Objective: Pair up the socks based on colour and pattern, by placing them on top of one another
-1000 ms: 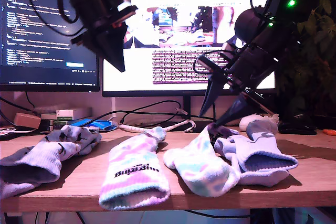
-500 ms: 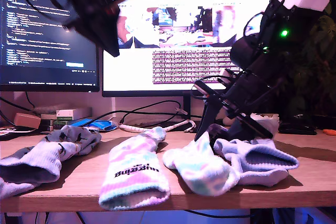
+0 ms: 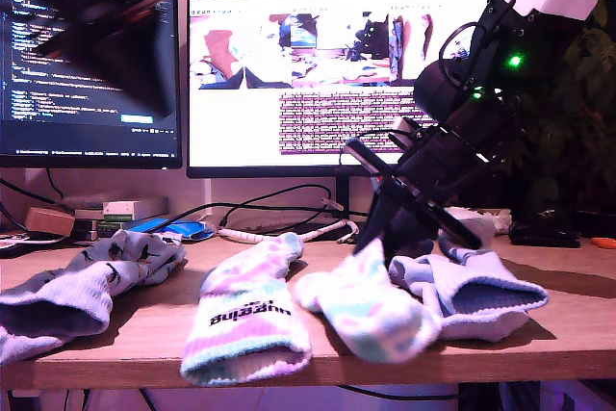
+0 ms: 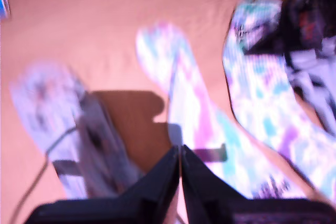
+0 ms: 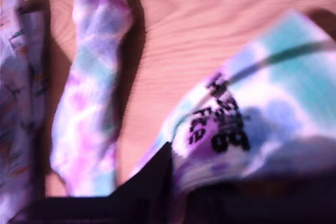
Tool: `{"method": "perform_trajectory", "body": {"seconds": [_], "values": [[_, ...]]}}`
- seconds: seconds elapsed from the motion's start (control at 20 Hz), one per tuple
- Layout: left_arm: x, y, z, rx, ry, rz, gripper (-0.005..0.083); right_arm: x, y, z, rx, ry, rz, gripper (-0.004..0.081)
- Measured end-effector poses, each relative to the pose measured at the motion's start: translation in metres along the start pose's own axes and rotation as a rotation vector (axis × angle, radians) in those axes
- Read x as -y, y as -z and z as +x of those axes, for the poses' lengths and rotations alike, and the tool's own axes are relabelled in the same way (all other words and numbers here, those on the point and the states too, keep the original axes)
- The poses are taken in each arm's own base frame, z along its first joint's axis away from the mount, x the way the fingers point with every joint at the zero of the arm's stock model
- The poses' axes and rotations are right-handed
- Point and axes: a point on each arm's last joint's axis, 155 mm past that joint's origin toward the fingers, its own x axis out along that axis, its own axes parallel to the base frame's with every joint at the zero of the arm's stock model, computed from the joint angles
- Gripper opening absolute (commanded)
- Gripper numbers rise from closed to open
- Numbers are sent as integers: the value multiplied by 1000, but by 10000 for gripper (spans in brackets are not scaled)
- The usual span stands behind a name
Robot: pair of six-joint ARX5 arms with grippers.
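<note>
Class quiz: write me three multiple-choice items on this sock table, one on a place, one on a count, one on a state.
1. In the exterior view, the lettered sock lies: A) between the figured sock and the other tie-dye sock; B) on a monitor; C) on the floor.
2. Tie-dye socks in view: A) one; B) two; C) four.
3. My first hand is: A) shut and empty; B) open around a sock; C) holding a cable.
Answers: A, those two socks flank it; B, two show pink-mint patches; A, its jaws meet with nothing between.
</note>
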Motion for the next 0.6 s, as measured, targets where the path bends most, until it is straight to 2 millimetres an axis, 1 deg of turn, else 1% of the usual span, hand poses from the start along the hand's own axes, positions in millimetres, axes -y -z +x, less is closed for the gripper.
{"method": "perform_trajectory", "body": {"seconds": [0.1,0.2,0.25,0.35,0.45,0.5,0.55,0.6], "values": [[0,12,-1,-1,0,-9,-23,-6,4,0,-17,-26,-1,-11],[1,9,-2,12,0,-11,-23,-17,4,-5,-13,-35,-16,-11],[1,7,-3,21,1,-9,-23,-27,2,-13,-1,-45,-32,-11],[1,5,-5,33,1,-19,-23,-61,-8,-39,54,-84,-93,-11],[1,5,-5,33,1,-19,-23,-95,-19,-74,133,-126,-156,-11],[1,5,-5,34,1,-18,-23,-110,-22,-90,163,-144,-183,-11],[1,5,-5,34,1,-18,-23,-120,-24,-102,187,-156,-200,-11],[1,5,-5,34,1,-18,-23,-125,-24,-110,197,-160,-207,-11]]}}
